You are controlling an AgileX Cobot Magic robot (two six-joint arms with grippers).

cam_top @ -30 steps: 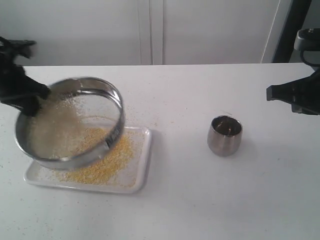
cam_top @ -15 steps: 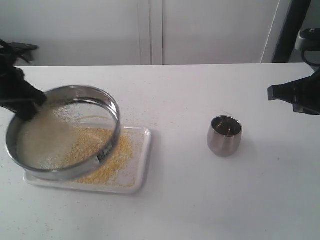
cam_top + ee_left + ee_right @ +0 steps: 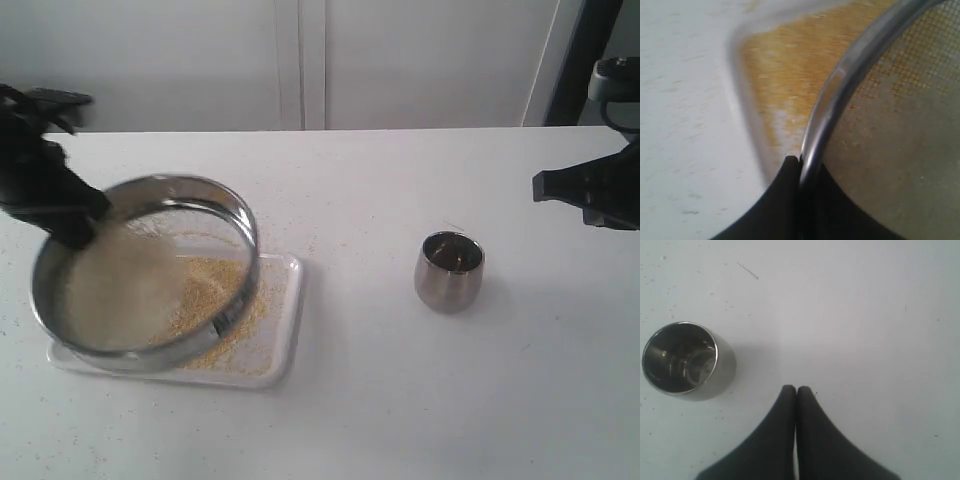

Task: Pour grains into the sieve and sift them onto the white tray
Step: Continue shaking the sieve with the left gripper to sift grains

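Currently the left claw (image 3: 799, 161) pinches the sieve (image 3: 130, 280) rim, tilted above the tray (image 3: 280, 345); right claw (image 3: 796, 390), pressed together, hangs well apart. Overshaking could fling grains (image 3: 258, 305) beyond the tray.

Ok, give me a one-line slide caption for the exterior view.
Left hand holds the sieve tilted over the white tray, yellow grains sifted beneath; steel cup stands aside.

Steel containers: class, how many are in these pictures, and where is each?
2. The sieve, gripped at its rim by the left gripper, is over the white tray. The steel cup stands upright on the table, to the tray's right. None looks hidden.
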